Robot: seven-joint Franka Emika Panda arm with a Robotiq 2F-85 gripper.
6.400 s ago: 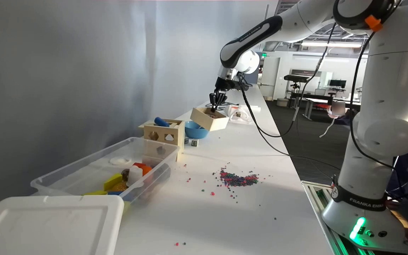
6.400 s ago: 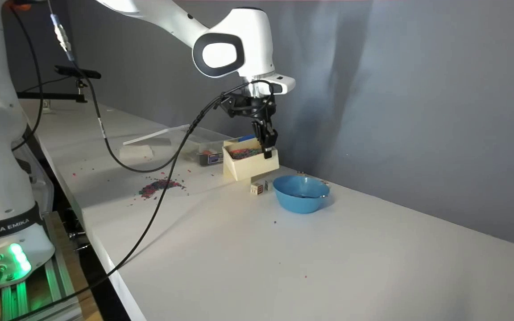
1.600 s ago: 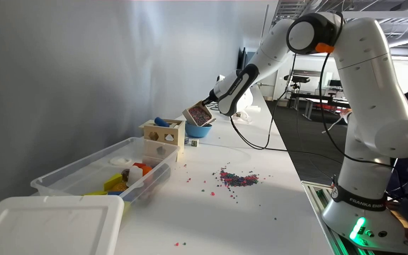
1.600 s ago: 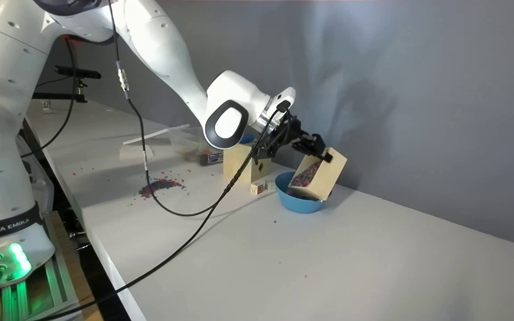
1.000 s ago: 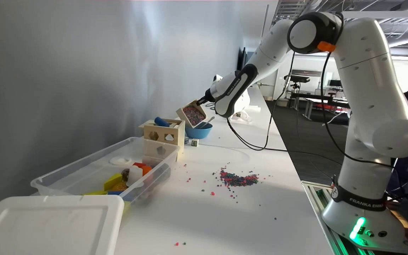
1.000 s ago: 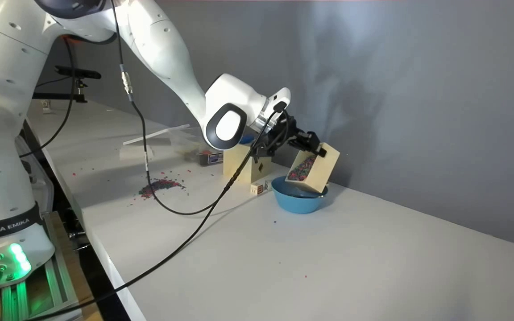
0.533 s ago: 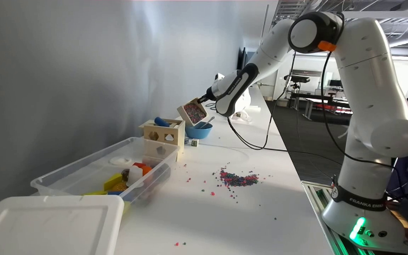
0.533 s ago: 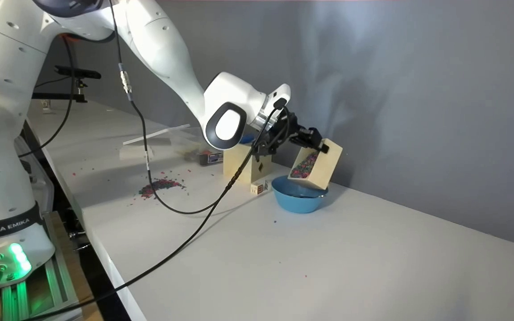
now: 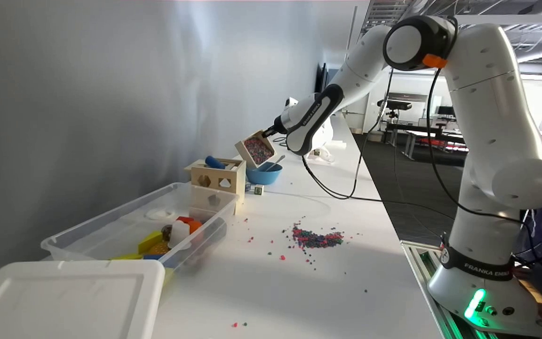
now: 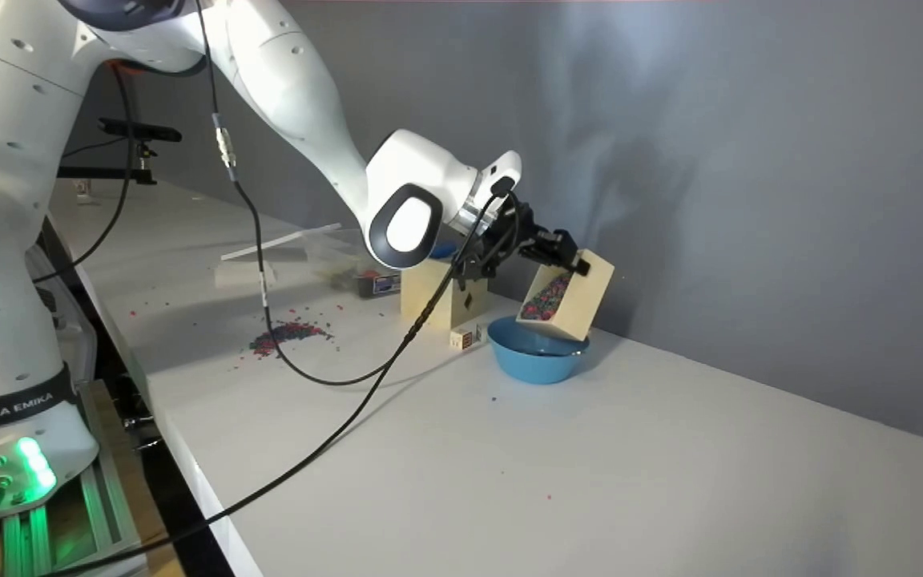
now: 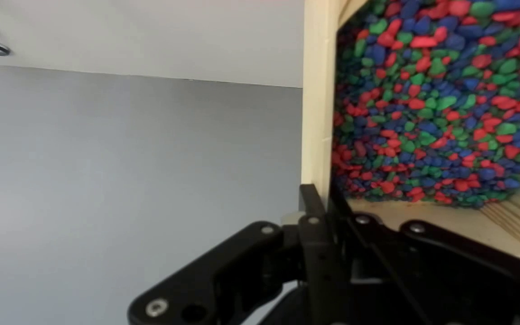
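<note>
The tool [image 11: 324, 198] is clamped on one thin wall of the wooden box [image 11: 318, 113], near what looks like a corner, its fingers [image 11: 310, 201] on either side; the box hangs tilted just beyond the tool, above the blue bowl [image 10: 538, 367]. It looks stiff and tough, but with its load of pebbles [image 11: 440, 117] it is probably heavy for a one-wall pinch and inclined to swivel; the pebbles look loose and quick to slide. The wall seems a sensible hold, though a spot nearer its middle would likely balance better. Only the wrist view shows the fingers astride the wall; the bowl cannot be made out there. In an exterior view a spoon [image 9: 278, 161] leans out of the bowl, below the tool, and both exterior views show a loose heap [image 9: 318, 239] of pebbles on the desk [image 9: 271, 292], well apart from the tool.
</note>
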